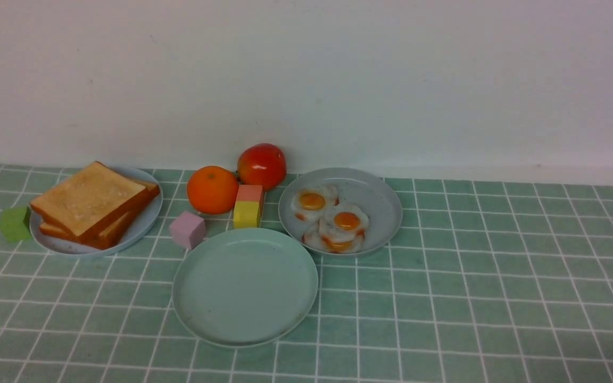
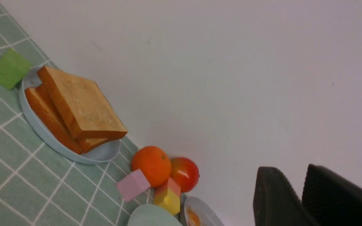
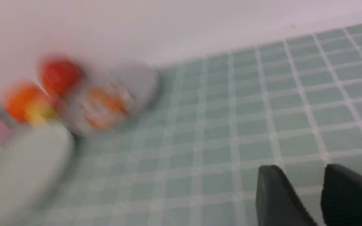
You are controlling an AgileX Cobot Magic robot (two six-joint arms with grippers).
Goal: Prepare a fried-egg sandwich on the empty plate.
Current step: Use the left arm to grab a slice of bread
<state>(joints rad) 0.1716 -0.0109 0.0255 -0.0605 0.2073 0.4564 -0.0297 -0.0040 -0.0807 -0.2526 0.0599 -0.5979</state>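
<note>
plate front centre; toast stacked left; eggs on grey plate behind-right. left gripper, right gripper: jaws slightly parted, holding nothing.

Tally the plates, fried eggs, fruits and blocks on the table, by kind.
Plates: 3 (mint-green plate, grey plate, light-blue plate)
Fried eggs: 3
Fruits: 2 (orange, red fruit)
Blocks: 4 (green block, pink block, salmon block behind yellow block)
Total: 12

plate open above, pink cube, yellow block seemingly touching far rim
</note>
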